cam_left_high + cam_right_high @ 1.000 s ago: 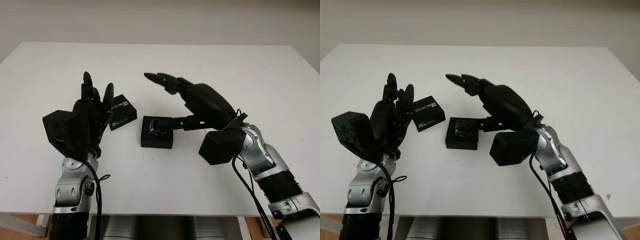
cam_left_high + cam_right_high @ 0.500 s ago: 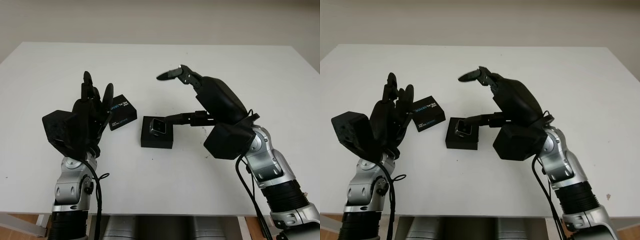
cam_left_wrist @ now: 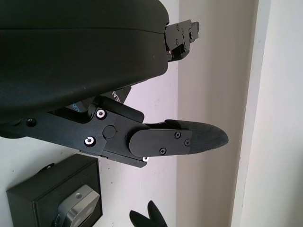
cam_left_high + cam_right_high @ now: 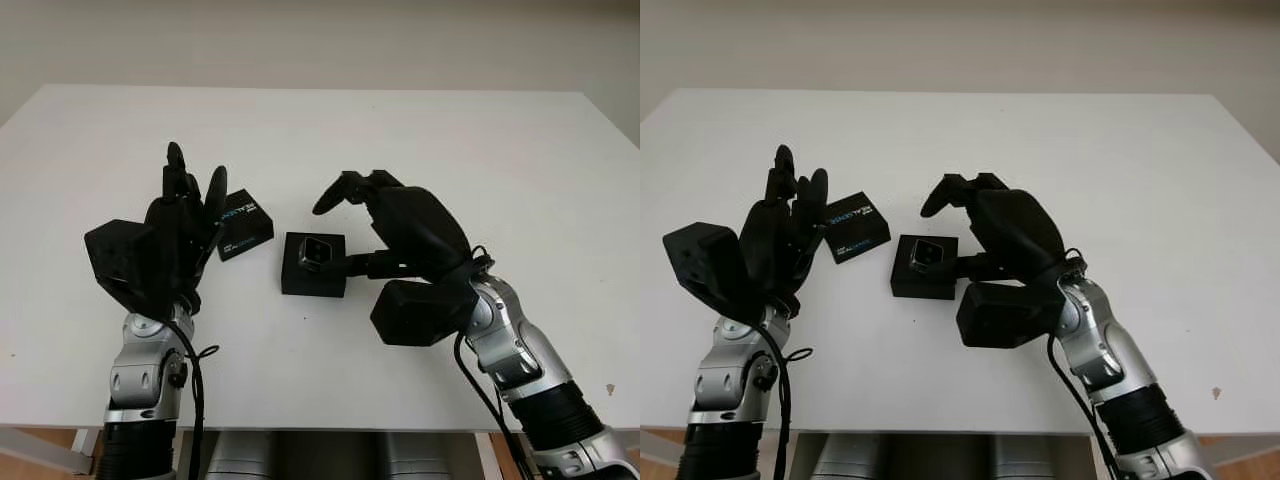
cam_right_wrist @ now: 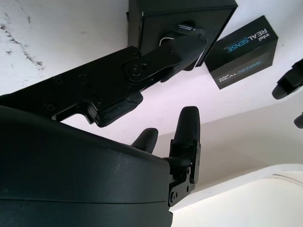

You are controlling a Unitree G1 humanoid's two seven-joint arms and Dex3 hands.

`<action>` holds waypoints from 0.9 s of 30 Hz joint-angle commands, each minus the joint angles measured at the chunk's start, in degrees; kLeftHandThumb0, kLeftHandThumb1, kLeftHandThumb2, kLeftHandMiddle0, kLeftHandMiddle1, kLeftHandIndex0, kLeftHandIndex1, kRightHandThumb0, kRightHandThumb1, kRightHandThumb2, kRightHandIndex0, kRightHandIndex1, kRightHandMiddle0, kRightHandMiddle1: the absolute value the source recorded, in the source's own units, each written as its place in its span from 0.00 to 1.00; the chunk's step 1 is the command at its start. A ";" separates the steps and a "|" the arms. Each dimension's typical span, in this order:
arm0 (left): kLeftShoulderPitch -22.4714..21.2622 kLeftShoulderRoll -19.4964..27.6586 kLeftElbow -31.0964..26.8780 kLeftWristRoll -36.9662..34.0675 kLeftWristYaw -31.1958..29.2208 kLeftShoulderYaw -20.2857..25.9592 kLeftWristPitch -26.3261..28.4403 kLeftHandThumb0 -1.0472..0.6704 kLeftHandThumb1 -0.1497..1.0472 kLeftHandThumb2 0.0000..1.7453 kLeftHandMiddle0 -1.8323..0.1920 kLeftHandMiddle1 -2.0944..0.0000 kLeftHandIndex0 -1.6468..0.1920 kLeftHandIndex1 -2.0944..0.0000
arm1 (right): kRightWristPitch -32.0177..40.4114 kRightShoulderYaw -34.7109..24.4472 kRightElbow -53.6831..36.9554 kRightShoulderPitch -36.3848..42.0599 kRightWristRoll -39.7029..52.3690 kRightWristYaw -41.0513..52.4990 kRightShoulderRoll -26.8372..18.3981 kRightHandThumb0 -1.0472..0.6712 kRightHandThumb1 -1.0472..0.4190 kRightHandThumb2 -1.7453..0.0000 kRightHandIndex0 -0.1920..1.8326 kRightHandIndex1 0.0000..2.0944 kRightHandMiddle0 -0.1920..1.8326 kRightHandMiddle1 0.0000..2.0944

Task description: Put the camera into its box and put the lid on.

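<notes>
The camera (image 4: 317, 251), a small silver-grey block with a dark lens face, sits in the open black box (image 4: 313, 266) near the middle of the white desk (image 4: 480, 160), well away from all four edges. The lid (image 4: 243, 224), black with pale lettering on its side, lies flat on the desk just beside the box, on the side toward the desk's left edge, with a narrow strip of desk between them. The right hand (image 4: 362, 197) is over the box from the right, its upper fingers arched above the camera and one lower finger reaching to the box's near right side; it holds nothing that can be made out. The left hand (image 4: 184, 212) is raised beside the lid with fingers pointing level toward the desk's far edge, open and empty.

Handling, as a judgement: the lid looks light, stiff and smooth-sided, so it may slide when pinched; opposite long sides offer the best hold, keeping it level for seating. The camera is rigid, and its lens face is best left untouched.

Compared with half a second ago, the right hand has dropped and curled: its upper fingers, then lifted high toward the desk's far edge, now hang close over the camera. Box, camera, lid and left hand are unchanged.
</notes>
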 commanded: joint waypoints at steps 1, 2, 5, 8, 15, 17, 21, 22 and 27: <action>-1.37 0.23 0.39 -0.02 0.11 0.12 -0.35 0.21 1.00 0.22 1.00 1.00 1.00 1.00 | 0.96 0.60 -0.76 0.24 -0.27 -0.28 0.96 0.18 0.09 0.97 0.11 0.46 0.17 0.59; -1.37 0.15 0.37 -0.05 0.20 0.14 -0.29 0.21 1.00 0.22 1.00 1.00 1.00 1.00 | 1.29 0.70 -0.73 0.26 -0.39 -0.34 1.21 0.18 0.08 0.97 0.11 0.46 0.17 0.57; -1.26 0.38 0.23 0.12 0.15 0.03 -0.08 0.20 1.00 0.22 1.00 1.00 1.00 1.00 | 2.02 1.20 -0.20 0.14 -1.29 -1.48 1.93 0.17 0.08 0.97 0.11 0.47 0.19 0.56; -1.11 0.62 0.15 0.15 -0.16 -0.02 -0.17 0.20 1.00 0.22 1.00 1.00 1.00 1.00 | 2.61 1.55 0.40 0.07 -1.69 -2.76 2.74 0.17 0.08 0.97 0.12 0.49 0.21 0.57; -0.96 0.56 0.11 0.10 -0.28 -0.01 -0.34 0.20 1.00 0.22 1.00 1.00 1.00 1.00 | 3.15 2.20 1.45 0.32 -2.41 -4.80 3.55 0.17 0.08 0.97 0.13 0.51 0.23 0.58; -0.97 0.52 -0.07 0.08 -0.30 -0.07 -0.16 0.20 1.00 0.22 1.00 1.00 1.00 1.00 | 3.23 2.28 1.57 0.42 -2.40 -5.04 3.77 0.17 0.08 0.97 0.13 0.52 0.23 0.57; -1.05 0.45 -0.31 0.03 -0.17 -0.06 0.30 0.20 1.00 0.22 1.00 1.00 1.00 1.00 | 4.55 2.74 1.05 0.69 -2.81 -4.27 4.06 0.17 0.08 0.97 0.12 0.52 0.23 0.56; -1.06 0.45 -0.34 0.02 -0.14 -0.05 0.38 0.20 1.00 0.22 1.00 1.00 1.00 1.00 | 4.87 2.84 0.94 0.73 -2.79 -4.05 4.11 0.17 0.07 0.97 0.12 0.52 0.22 0.56; -1.03 0.48 -0.39 -0.06 -0.23 0.02 0.45 0.20 1.00 0.22 1.00 1.00 1.00 1.00 | 6.25 3.21 0.61 0.88 -2.70 -3.30 4.19 0.17 0.08 0.97 0.12 0.51 0.23 0.53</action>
